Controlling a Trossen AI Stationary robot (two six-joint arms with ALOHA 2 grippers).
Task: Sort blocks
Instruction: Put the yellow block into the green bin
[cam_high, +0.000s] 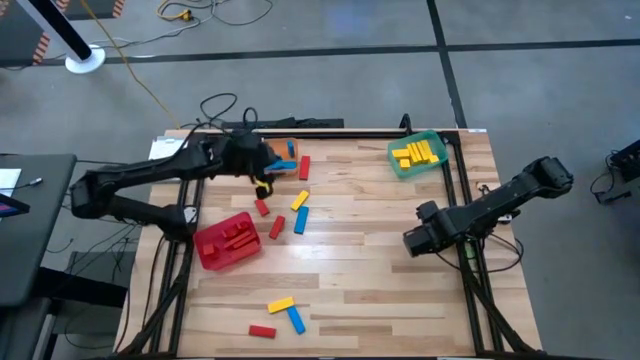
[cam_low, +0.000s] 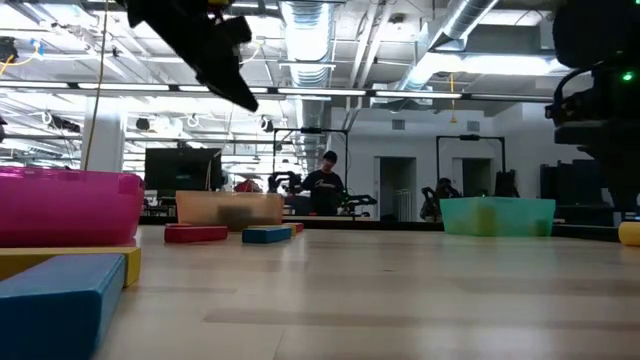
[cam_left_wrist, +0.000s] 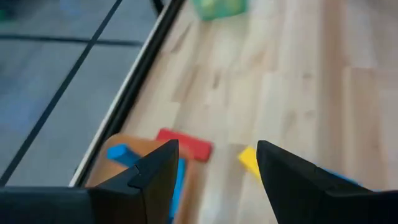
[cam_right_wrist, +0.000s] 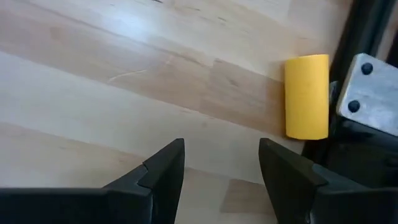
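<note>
My left hand (cam_high: 262, 172) hangs open and empty at the worktop's (cam_high: 370, 280) far left, just beside the orange bin (cam_high: 284, 152) that holds blue blocks (cam_high: 284, 163). My right hand (cam_high: 412, 241) is open and empty too, low over bare wood near the right edge. Yellow blocks (cam_high: 417, 153) fill the green bin (cam_high: 404, 168); red blocks (cam_high: 238, 238) lie in the red bin (cam_high: 216, 256). Loose blocks (cam_high: 299, 199) of all three colours lie between the bins, with three more (cam_high: 281, 303) near the front edge.
</note>
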